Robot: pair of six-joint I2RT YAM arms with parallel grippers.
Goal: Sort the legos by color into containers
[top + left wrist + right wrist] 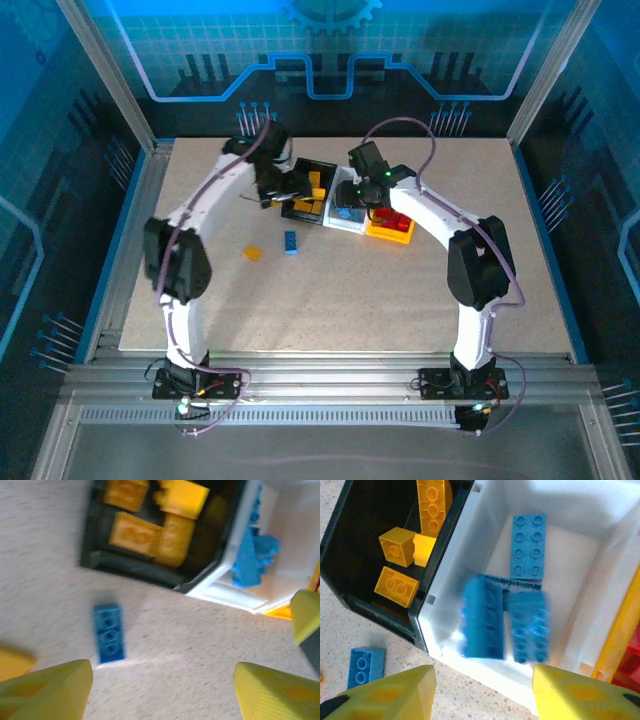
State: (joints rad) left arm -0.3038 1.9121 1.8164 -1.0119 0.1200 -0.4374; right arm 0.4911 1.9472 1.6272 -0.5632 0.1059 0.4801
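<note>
Jaws of the left end effector (162,680) are seen spread wide, released, with nothing held between them. A single blue brick (109,632) is noted flat on the tabletop (200,645) just ahead of the finger at the left of the wrist view. An orange brick (12,662) is glimpsed beside that finger at the frame edge. Farther ahead the black bin (95,560) is seen, holding several yellow bricks (135,532). The right end effector (482,685) is likewise recorded as released and empty, poised above the near wall of the white bin (445,630). Several blue bricks (527,545) are seen inside that bin, two of them blurred directly ahead of the fingers. The yellow bin (620,625) is joined to the white one, off to the right of the fingers, with red bricks (632,665) partly seen in it.
</note>
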